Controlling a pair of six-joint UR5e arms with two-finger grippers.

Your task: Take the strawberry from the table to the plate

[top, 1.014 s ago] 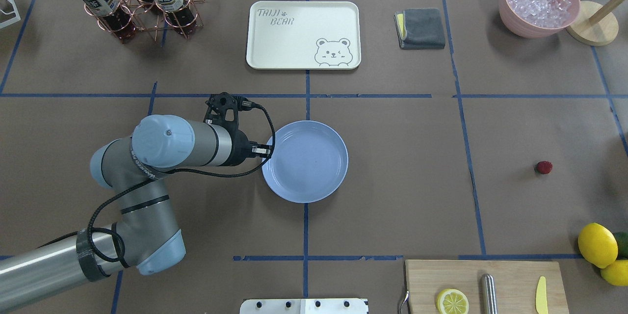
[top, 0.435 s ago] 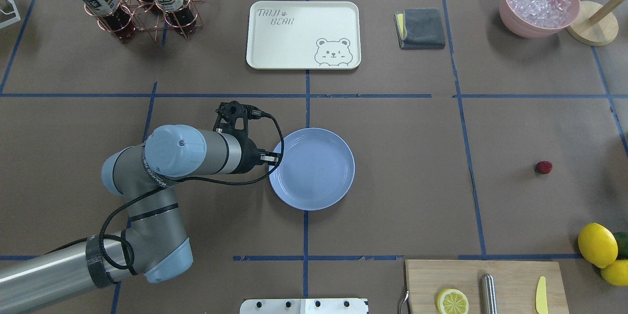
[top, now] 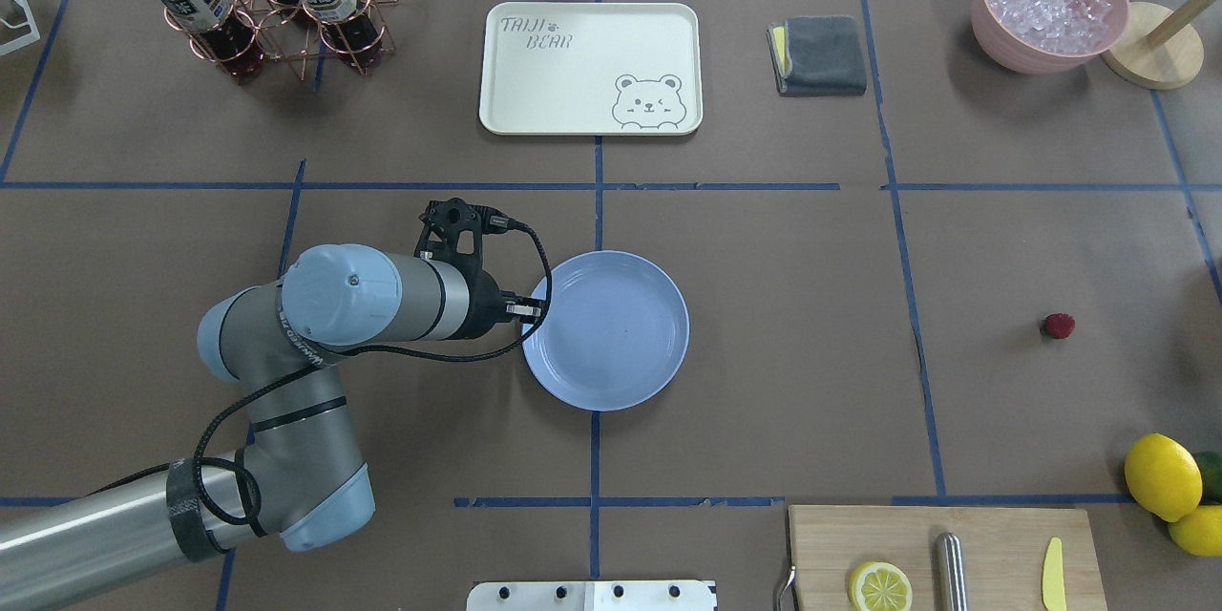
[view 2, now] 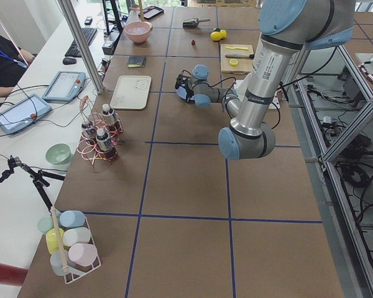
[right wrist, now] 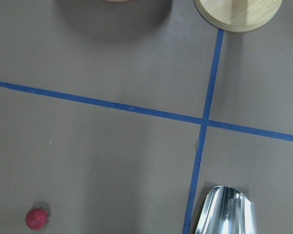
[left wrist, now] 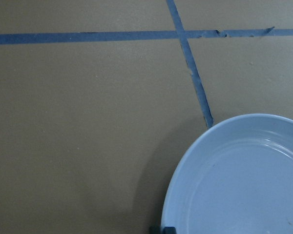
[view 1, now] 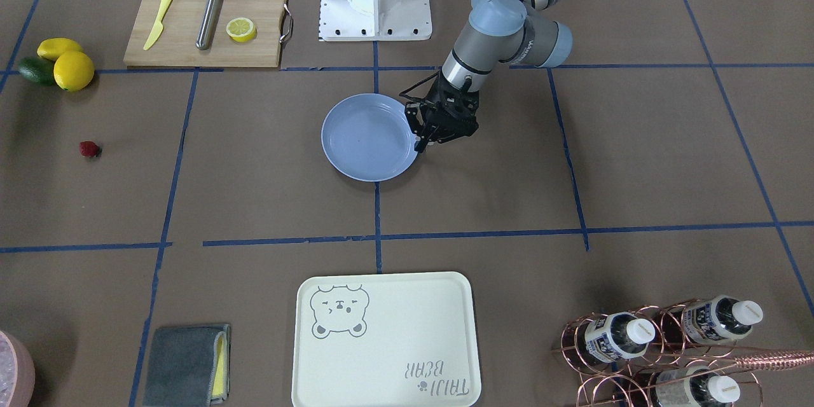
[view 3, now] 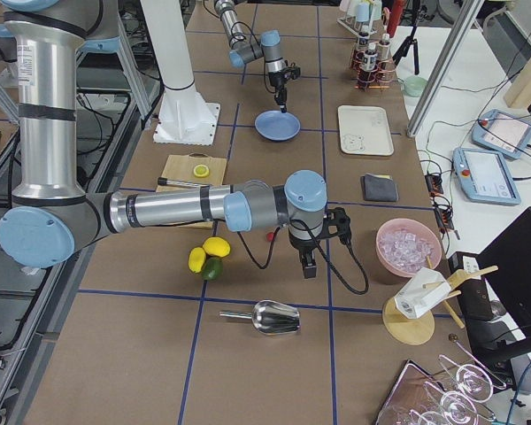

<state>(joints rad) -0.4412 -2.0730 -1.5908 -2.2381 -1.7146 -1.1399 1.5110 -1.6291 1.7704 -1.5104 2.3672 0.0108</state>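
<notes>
Left fingers (view 1: pixel 420 144) pinch the left rim of the plate (top: pixel 621 334), while the strawberry (top: pixel 1057 326) lies on the desk (top: pixel 811 353) well apart to their right, near the right fingers (view 3: pixel 308 269), which are wide open, so that arm looks the nearer.
</notes>
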